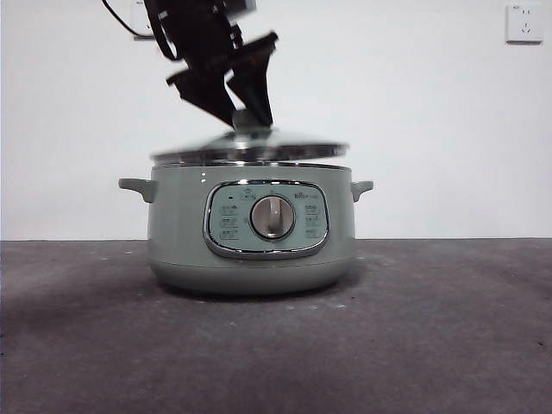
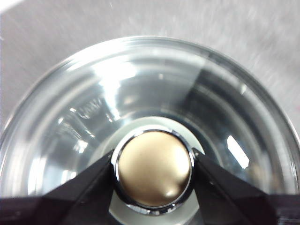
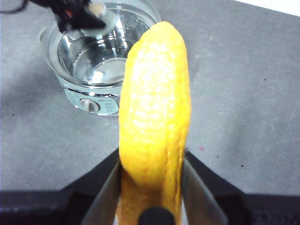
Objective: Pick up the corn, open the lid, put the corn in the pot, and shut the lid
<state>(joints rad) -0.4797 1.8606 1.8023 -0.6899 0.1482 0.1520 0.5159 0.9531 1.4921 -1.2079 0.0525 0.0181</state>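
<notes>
The sage-green pot (image 1: pixel 250 250) stands mid-table, with its dial facing the front camera. The glass lid (image 1: pixel 250 148) is blurred and slightly tilted, at or just above the pot's rim. My left gripper (image 1: pixel 247 116) comes down from above and is shut on the lid's knob (image 2: pixel 153 168), which looks tan in the left wrist view; the glass dome (image 2: pixel 140 89) fills that view. My right gripper (image 3: pixel 152 187) is shut on the yellow corn (image 3: pixel 154 117) and holds it in the air, some way from the pot (image 3: pixel 89 101). The right gripper is out of the front view.
The dark grey table top (image 1: pixel 448 345) spreads around the pot. A white wall with a socket (image 1: pixel 524 21) stands behind. The left arm (image 3: pixel 77 16) shows over the pot in the right wrist view.
</notes>
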